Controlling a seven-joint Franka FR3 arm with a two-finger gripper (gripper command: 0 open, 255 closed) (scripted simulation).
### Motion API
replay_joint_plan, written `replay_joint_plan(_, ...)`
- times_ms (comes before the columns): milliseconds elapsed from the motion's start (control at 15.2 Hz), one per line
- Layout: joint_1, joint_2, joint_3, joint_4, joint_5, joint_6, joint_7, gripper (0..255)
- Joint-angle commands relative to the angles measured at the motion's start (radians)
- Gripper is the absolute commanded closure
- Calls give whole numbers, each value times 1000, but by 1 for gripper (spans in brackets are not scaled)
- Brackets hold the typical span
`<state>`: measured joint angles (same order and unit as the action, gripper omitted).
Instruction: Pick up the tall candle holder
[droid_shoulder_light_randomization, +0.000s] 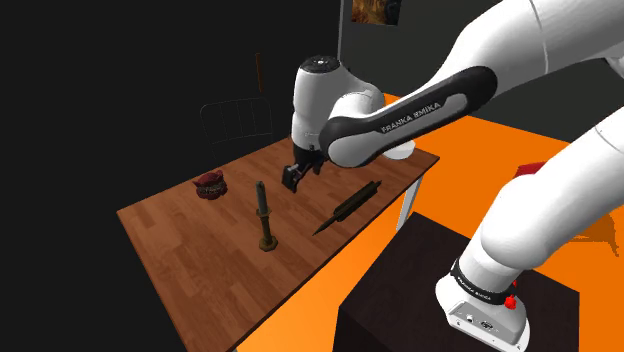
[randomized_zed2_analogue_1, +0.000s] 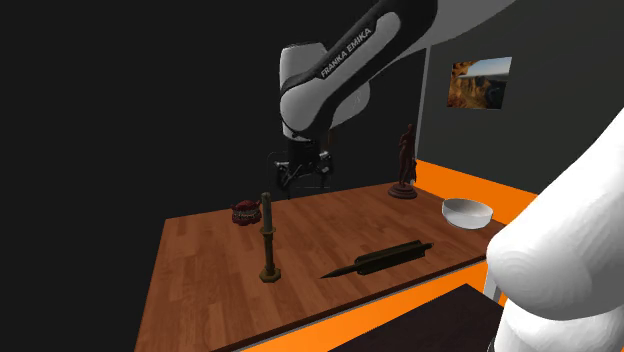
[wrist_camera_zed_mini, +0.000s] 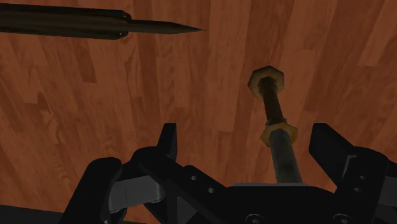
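The tall candle holder (droid_shoulder_light_randomization: 265, 216) stands upright near the middle of the wooden table (droid_shoulder_light_randomization: 180, 250), a slim dark stem on a brassy base. In the second exterior view the candle holder (randomized_zed2_analogue_1: 267, 240) is in front of my gripper (randomized_zed2_analogue_1: 300, 172). My gripper (droid_shoulder_light_randomization: 293, 178) hangs above the holder and a little toward the shoulder view's right, fingers open. Looking down in the wrist view, the candle holder (wrist_camera_zed_mini: 277, 121) rises between my open gripper (wrist_camera_zed_mini: 248, 146), closer to one finger (wrist_camera_zed_mini: 327, 146) than the other, touching neither.
A long dark pointed tool (droid_shoulder_light_randomization: 350, 207) lies on the table beside the holder, also in the wrist view (wrist_camera_zed_mini: 95, 24). A small red object (droid_shoulder_light_randomization: 210, 185) sits farther back. A white bowl (randomized_zed2_analogue_1: 467, 211) and a dark figurine (randomized_zed2_analogue_1: 405, 163) stand at the table's far end.
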<state>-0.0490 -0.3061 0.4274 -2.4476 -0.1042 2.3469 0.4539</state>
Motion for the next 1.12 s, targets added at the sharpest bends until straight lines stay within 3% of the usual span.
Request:
replay_joint_plan(0, -31, 87, 50, 24, -87, 57, 87, 0)
replay_joint_plan(330, -78, 323, 128, 137, -393, 107, 351, 0)
replay_joint_plan(660, -10, 566, 93, 297, -689, 70, 583, 0)
replay_joint_plan(792, 28, 643, 67, 359, -764, 50, 638, 0)
replay_joint_plan(1056, 44, 685, 44, 362, -812, 73, 682, 0)
